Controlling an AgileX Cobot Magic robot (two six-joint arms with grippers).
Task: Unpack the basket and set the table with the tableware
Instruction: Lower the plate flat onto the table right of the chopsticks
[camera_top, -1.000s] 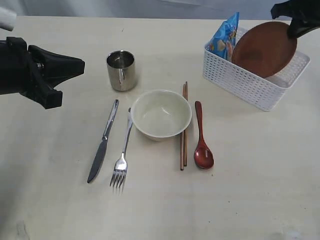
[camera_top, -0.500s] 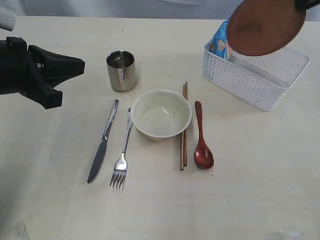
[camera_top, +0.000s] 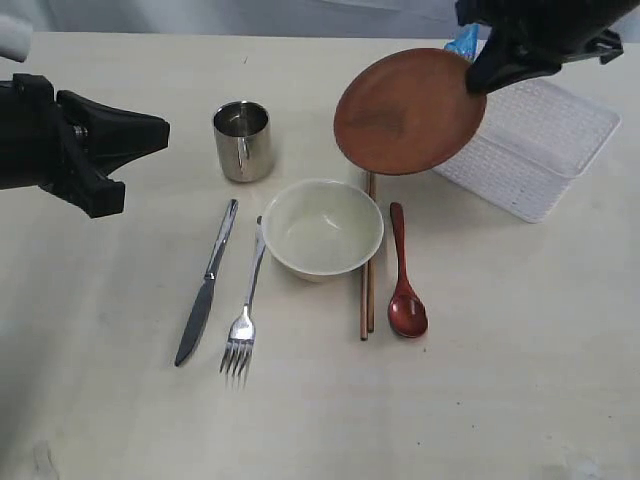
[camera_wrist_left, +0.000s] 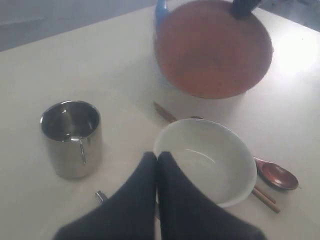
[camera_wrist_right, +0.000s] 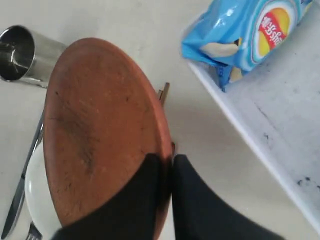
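Brown plate (camera_top: 408, 112): one, in the air and tilted. The right gripper (camera_wrist_right: 166, 162) pinches it at the rim, jaws nearly together with the plate edge between them. It hangs above the table (camera_top: 520, 400), over the far end of the chopsticks (camera_top: 367, 290) and just beside the basket (camera_top: 545, 150). It rests on nothing.

Left gripper (camera_wrist_left: 156, 156): fingers pressed fully together, nothing in them. It hovers over the left side of the table, near the cup (camera_top: 242, 140).

Count on the table:
- 1 steel cup, upright, beyond the knife and fork
- 1 cream bowl (camera_top: 321, 228), upright, in the middle
- 1 knife (camera_top: 204, 290) and 1 fork (camera_top: 245, 310), lying side by side left of the bowl, with the fork nearer it; can't tell whether the fork handle touches the bowl
- 1 pair of chopsticks — two sticks laid together, right of the bowl and close against its rim
- 1 reddish-brown spoon (camera_top: 405, 290), right of the chopsticks and parallel to them, scoop end toward the near edge

Basket: one, white, at the far right. One blue snack bag (camera_wrist_right: 250, 30) lies in it at the far end.
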